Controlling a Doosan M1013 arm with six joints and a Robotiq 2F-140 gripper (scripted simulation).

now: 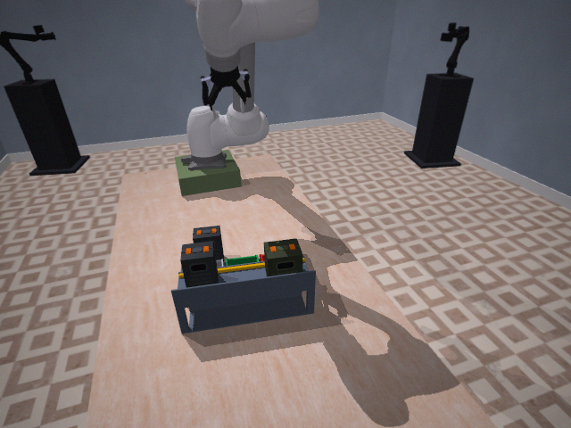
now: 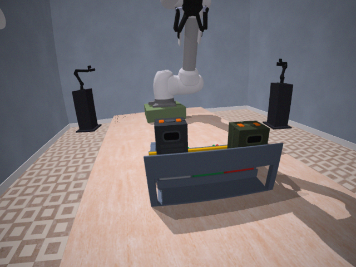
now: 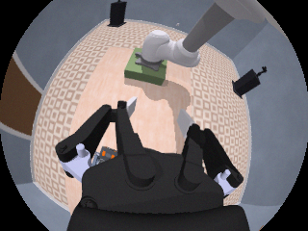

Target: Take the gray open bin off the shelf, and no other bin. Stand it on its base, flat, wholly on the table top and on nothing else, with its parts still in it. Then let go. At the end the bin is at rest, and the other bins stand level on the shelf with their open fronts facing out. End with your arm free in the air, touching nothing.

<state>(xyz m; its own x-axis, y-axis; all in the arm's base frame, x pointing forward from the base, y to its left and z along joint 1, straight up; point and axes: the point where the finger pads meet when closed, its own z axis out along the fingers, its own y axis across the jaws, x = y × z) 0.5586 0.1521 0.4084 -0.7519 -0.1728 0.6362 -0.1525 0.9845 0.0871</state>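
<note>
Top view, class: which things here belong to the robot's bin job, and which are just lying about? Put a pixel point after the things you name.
Belongs to the job:
- gray bin [image 1: 220,263] [image 2: 175,177], mostly hidden
- green bin [image 1: 242,260] [image 2: 207,174] and red bin [image 1: 261,257] [image 2: 238,170], to stay put
- shelf [image 1: 244,301] [image 2: 212,161]
- table top [image 1: 147,221] [image 2: 123,172] [image 3: 149,115]
- tool [image 1: 227,105] [image 2: 189,42] [image 3: 157,109]

Just about:
- nearer dark case [image 1: 199,272] [image 2: 171,146]
- rear dark case [image 1: 207,236] [image 3: 109,152]
- olive case [image 1: 272,258] [image 2: 248,130]
- black pedestals [image 1: 44,124] [image 1: 440,119] [image 2: 86,112] [image 2: 280,106] [image 3: 117,13] [image 3: 247,83]

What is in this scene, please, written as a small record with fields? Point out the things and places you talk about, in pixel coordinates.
gripper [image 1: 227,106] [image 2: 189,42] [image 3: 157,109]: open, raised, nothing between its fingers
shelf [image 1: 244,297] [image 2: 212,162]: blue-gray, standing on the table
yellow bar [image 1: 242,267] [image 2: 207,149]: along the shelf
green case [image 1: 282,258] [image 2: 248,133]: dark, orange marks on top
dark gray cases: two in the top view
gray bin: cannot be made out surely
green block [image 1: 210,183] [image 2: 166,114] [image 3: 144,74]: under the arm's foot
</note>
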